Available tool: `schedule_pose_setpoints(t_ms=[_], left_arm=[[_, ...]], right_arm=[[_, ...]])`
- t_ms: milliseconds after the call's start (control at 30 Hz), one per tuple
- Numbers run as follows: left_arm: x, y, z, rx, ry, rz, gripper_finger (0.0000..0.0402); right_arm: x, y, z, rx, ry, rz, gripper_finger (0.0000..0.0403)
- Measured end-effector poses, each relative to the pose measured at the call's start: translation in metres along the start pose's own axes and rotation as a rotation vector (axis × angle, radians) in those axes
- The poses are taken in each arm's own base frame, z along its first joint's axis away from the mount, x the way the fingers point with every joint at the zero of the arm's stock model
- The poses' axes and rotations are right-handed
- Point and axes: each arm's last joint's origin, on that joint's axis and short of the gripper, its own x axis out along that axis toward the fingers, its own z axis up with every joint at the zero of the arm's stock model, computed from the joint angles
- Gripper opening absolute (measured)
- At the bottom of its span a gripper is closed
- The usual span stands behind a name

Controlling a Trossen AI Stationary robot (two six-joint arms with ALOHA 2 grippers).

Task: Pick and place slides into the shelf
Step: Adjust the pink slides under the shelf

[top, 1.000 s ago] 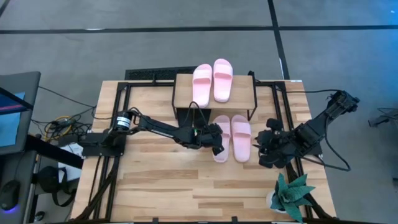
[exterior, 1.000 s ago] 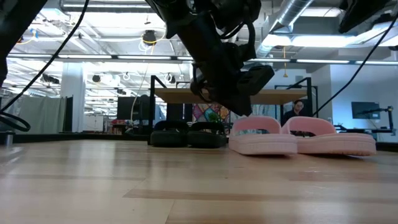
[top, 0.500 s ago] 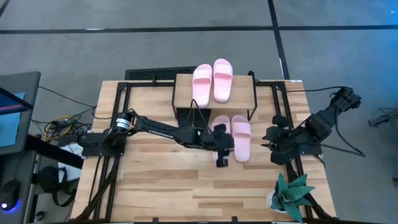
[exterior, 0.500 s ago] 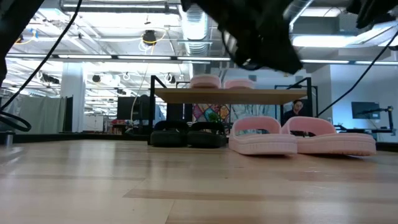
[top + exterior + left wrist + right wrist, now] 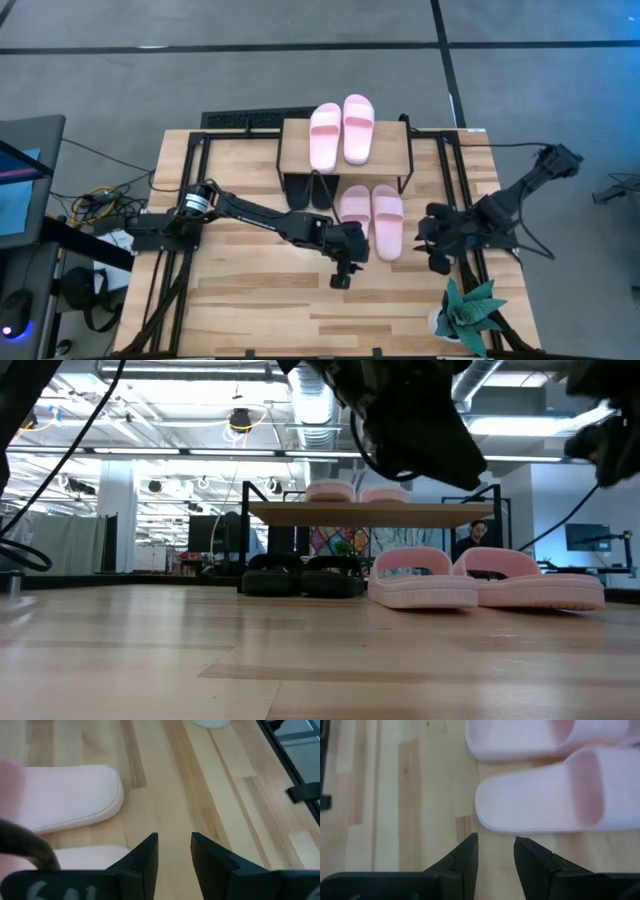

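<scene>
The shelf (image 5: 295,150) stands at the table's far side with two pink slides (image 5: 342,130) on its top board. Two black slides (image 5: 305,190) (image 5: 300,580) lie beneath it. Two more pink slides (image 5: 371,217) (image 5: 480,582) rest sole-down on the table in front of the shelf. My left gripper (image 5: 340,270) (image 5: 175,847) hovers open just near of that pair, raised above the table. My right gripper (image 5: 435,245) (image 5: 495,850) waits open to the right of the pair, fingers toward the slides' heel ends (image 5: 540,805). Neither holds anything.
A potted green plant (image 5: 468,312) stands at the table's near right corner, close to my right arm; its white pot (image 5: 210,722) shows in the left wrist view. Black frame rails (image 5: 190,190) run along both table sides. Bare wood (image 5: 260,310) spreads across the near half.
My left gripper has drawn away from the left side of the pink pair on the table, rising and moving toward the near edge. The slides have stayed where they were.
</scene>
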Motion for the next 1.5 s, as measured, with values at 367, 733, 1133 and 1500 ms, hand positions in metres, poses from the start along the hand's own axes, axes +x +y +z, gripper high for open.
schedule_pose_setpoints(t_ms=[367, 733, 1133, 1500], left_arm=[[0.001, -0.002, -0.006, 0.007, 0.044, -0.037, 0.0105], [0.017, -0.002, -0.036, -0.055, 0.077, -0.060, 0.0105], [0.017, 0.003, -0.034, -0.055, 0.061, -0.018, 0.0044], [0.017, 0.003, -0.034, -0.053, 0.061, -0.006, 0.0021]], right_arm=[[0.032, -0.013, -0.017, -0.001, -0.031, 0.090, 0.0113], [0.046, -0.017, -0.017, -0.043, -0.049, 0.197, 0.0085], [0.067, -0.011, -0.006, -0.102, -0.016, 0.285, 0.0046], [0.086, -0.006, 0.000, -0.105, 0.002, 0.294, 0.0027]])
